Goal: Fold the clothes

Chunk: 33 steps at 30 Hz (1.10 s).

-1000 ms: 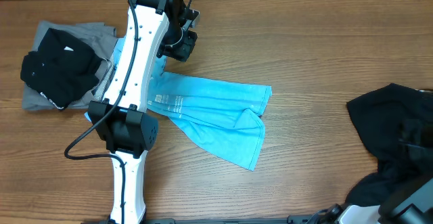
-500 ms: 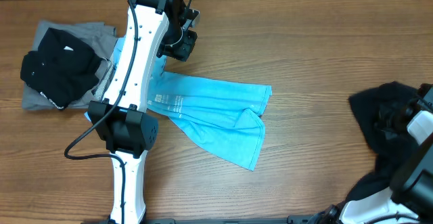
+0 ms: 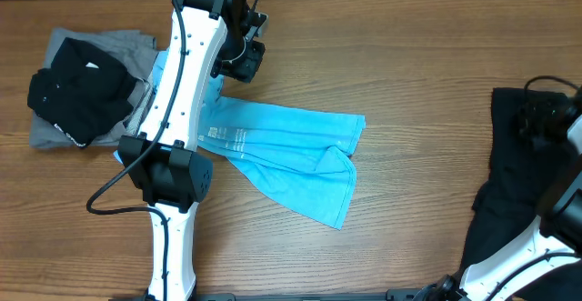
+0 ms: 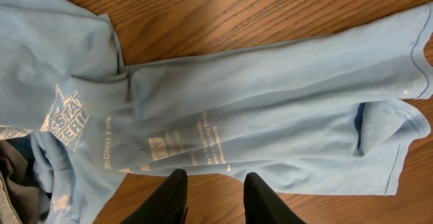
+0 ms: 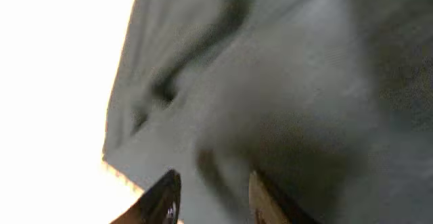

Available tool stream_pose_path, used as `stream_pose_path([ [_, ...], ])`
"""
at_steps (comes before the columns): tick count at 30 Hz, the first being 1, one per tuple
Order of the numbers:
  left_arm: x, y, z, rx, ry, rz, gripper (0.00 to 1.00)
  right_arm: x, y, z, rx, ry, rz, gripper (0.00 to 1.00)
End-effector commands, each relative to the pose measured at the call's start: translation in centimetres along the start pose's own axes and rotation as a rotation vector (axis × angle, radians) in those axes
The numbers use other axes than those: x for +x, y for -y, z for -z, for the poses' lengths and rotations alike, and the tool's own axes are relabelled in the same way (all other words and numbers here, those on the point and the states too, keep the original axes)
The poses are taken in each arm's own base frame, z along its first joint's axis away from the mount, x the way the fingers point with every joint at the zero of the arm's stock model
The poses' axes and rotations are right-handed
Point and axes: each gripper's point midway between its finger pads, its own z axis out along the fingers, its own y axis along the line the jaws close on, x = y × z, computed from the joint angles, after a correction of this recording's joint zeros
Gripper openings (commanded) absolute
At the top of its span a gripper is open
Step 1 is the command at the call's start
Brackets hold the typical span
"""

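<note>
The sky-blue T-shirt [image 3: 282, 151] lies loosely folded into a long band at the table's middle left, its white print facing up. It fills the left wrist view [image 4: 270, 109]. My left gripper [image 3: 244, 60] hovers over the shirt's far edge. In the left wrist view it [image 4: 215, 183] is open and empty above bare wood. A black shirt [image 3: 77, 92] lies crumpled on a grey one [image 3: 109, 45] at far left. Another black shirt [image 3: 509, 165] lies at far right. My right gripper [image 3: 535, 119] is over it. In the blurred right wrist view its fingers [image 5: 213, 190] are apart against the dark cloth [image 5: 291, 82].
The wooden table [image 3: 418, 55] runs across the whole view. The white left arm [image 3: 177, 83] crosses the blue shirt's left end, with its base at the front edge. The right arm's base [image 3: 509, 265] stands at the front right corner.
My right arm has swung down and toward the table's far side. The black shirt on the right has changed from a wide heap to a longer shape nearer the edge. The left arm and blue shirt are still.
</note>
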Motion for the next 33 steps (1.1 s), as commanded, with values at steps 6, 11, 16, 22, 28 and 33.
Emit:
stream_pose_path([
  [6,-0.1,0.0,2.5,-0.016,0.064,0.005,0.31,0.8,-7.3,11.6,-0.157,-0.014,0.226,0.43],
  [11,0.3,-0.2,5.3,-0.047,0.127,0.002,0.31,3.7,-7.0,17.3,-0.129,-0.012,0.229,0.45],
  [16,2.1,0.1,12.4,-0.075,0.295,0.035,0.45,8.9,-8.0,23.3,-0.205,-0.045,0.399,0.55],
  [22,4.4,0.8,18.0,-0.065,0.437,0.089,0.56,15.7,-10.0,24.2,-0.24,-0.172,0.569,0.63],
  [28,7.3,-1.4,22.3,-0.206,0.542,0.155,0.6,24.5,-11.5,18.8,-0.18,-0.34,0.844,0.67],
  [33,8.1,-4.2,20.5,-0.249,0.465,0.233,0.64,30.1,-12.9,14.5,-0.232,-0.404,0.981,0.68],
])
